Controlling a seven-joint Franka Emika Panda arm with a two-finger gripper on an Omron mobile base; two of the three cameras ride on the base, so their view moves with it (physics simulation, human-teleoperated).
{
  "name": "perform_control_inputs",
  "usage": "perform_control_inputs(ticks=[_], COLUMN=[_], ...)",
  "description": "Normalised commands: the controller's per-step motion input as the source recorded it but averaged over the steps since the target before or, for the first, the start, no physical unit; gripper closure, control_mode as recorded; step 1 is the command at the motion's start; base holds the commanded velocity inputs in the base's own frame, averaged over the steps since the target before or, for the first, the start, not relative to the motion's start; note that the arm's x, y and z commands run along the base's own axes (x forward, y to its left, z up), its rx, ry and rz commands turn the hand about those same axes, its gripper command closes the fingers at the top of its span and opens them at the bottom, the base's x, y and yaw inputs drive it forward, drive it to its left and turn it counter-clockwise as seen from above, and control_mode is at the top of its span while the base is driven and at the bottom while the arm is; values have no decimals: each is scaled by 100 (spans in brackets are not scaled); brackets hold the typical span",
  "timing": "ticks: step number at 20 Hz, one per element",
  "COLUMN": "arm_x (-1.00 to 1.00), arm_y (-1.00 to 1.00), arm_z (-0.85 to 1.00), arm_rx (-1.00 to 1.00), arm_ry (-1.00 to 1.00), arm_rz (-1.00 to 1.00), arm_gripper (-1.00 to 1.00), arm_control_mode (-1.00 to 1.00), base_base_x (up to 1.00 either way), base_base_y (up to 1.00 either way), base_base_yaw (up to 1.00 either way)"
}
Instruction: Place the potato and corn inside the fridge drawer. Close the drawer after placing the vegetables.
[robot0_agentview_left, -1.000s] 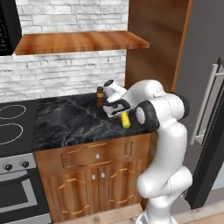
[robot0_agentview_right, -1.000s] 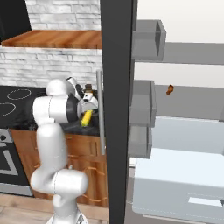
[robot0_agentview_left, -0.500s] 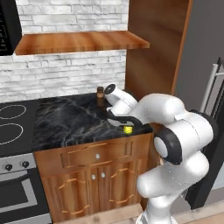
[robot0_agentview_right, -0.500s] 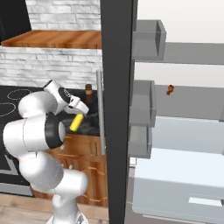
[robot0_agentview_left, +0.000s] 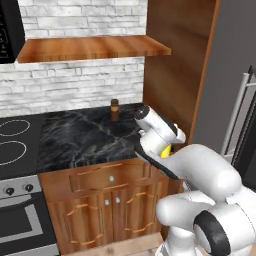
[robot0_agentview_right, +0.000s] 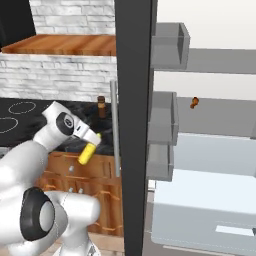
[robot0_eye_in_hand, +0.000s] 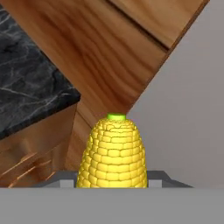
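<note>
Since the frame half a second back, the arm has drawn back toward its base, carrying the corn (robot0_agentview_right: 89, 152) off the black marble surface (robot0_agentview_left: 85, 137); the cob now hangs past the surface's front edge, beside the wooden end panel (robot0_agentview_left: 172, 70).

Fridge (robot0_agentview_right: 132, 125): its dark door edge stands between the arm and the interior in the right base view. The fridge drawer (robot0_agentview_right: 200, 210) sits low in the fridge, pulled out, pale, with a slot handle on its front. Grey door-shelf bins (robot0_agentview_right: 162, 115) hang just beside the door edge, above the drawer.

Hand (robot0_agentview_right: 86, 146): pinching the corn, fingers pressed onto the cob's base. In the hand view the cob (robot0_eye_in_hand: 113, 153) juts straight out from between the fingers, green tip at the far end. Relative to the fridge door, the corn is on the outer side, well apart from the drawer.

A brown shaker (robot0_agentview_left: 114, 109) stands upright at the back of the surface, near the wooden panel.
</note>
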Motion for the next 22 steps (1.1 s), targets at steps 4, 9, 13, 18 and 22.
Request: perform_control_inputs(ticks=[4, 9, 13, 18, 22], arm_x=[-91, -53, -55, -1, 0], arm_y=[9, 0, 10, 10, 0], arm_z=[69, 26, -4, -7, 0], arm_rx=[0, -1, -5, -5, 0], arm_ry=[0, 10, 12, 1, 0], arm_rz=[7, 12, 11, 3, 0], arm_gripper=[100, 100, 100, 100, 100], arm_control_mode=[-100, -100, -100, 100, 100], base_base_x=[0, 0, 0, -58, -100], base_base_y=[0, 0, 0, 23, 2], base_base_yaw=[0, 0, 0, 8, 14])
